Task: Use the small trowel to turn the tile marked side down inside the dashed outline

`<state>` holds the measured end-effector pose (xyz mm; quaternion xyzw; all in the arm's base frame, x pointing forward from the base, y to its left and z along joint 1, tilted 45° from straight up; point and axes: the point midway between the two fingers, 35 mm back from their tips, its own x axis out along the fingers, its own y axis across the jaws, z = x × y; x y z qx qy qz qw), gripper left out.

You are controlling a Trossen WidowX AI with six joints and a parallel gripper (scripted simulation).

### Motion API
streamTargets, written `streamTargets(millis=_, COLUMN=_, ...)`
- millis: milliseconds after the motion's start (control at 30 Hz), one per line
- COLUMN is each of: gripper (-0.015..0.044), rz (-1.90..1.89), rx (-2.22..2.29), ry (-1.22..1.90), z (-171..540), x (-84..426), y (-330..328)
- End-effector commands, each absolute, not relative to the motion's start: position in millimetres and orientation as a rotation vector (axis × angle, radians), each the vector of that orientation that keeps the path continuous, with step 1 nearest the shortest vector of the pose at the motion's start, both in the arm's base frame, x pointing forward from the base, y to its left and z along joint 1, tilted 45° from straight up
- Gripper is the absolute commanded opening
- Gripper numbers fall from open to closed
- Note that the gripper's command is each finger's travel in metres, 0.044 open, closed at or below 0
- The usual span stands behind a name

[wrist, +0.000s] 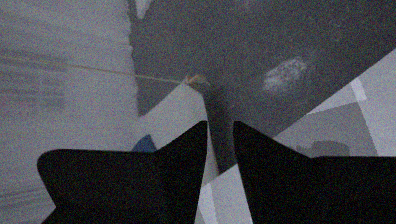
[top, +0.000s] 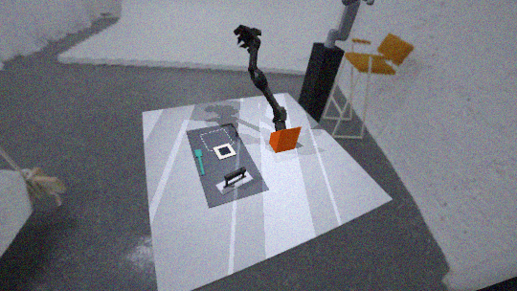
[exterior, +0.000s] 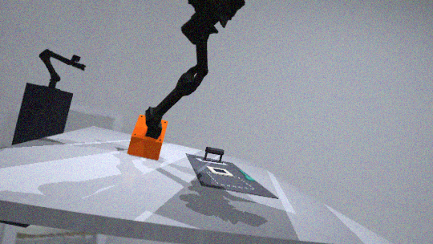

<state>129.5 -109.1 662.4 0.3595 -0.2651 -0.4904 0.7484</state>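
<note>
The tile [top: 224, 151] [exterior: 220, 171] lies flat on the dark mat [top: 209, 184] [exterior: 262, 192], white with a dark square facing up. It lies beside the dashed outline [top: 201, 136], at its near edge; I cannot tell whether they overlap. A trowel [top: 234, 180] [exterior: 214, 152] with a flat pale blade and raised black handle rests at the mat's near end. A small teal tool [top: 200, 163] [exterior: 247, 176] with a square blade and thin handle lies along the left edge; which is the named trowel is unclear. My gripper [top: 240, 43] [exterior: 220, 28] [wrist: 220, 127] is high above the table, nearly closed, nothing between its fingertips.
An orange block [top: 284, 140] [exterior: 145, 148] stands at my arm's base. Another arm stands on a black pedestal [top: 322, 77] [exterior: 42, 110] beyond the table [top: 287, 211]. An orange chair [top: 370, 63] is beside that pedestal. The arm's shadow falls across the table and mat.
</note>
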Motion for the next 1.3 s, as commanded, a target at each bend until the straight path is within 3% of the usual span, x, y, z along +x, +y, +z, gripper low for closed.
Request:
streamTargets(millis=0, gripper=0.0, rz=-1.072, rx=0.786, ry=-0.58, z=662.4, x=129.5, y=-109.1)
streamTargets(millis=533, gripper=0.0, rz=-1.072, rx=0.786, ry=-0.58, z=662.4, x=129.5, y=-109.1)
streamTargets(millis=667, gripper=0.01, rz=-1.072, rx=0.786, ry=-0.58, z=662.4, x=129.5, y=-109.1)
streamTargets(millis=1267, gripper=0.01, rz=-1.072, rx=0.786, ry=-0.58, z=662.4, x=129.5, y=-109.1)
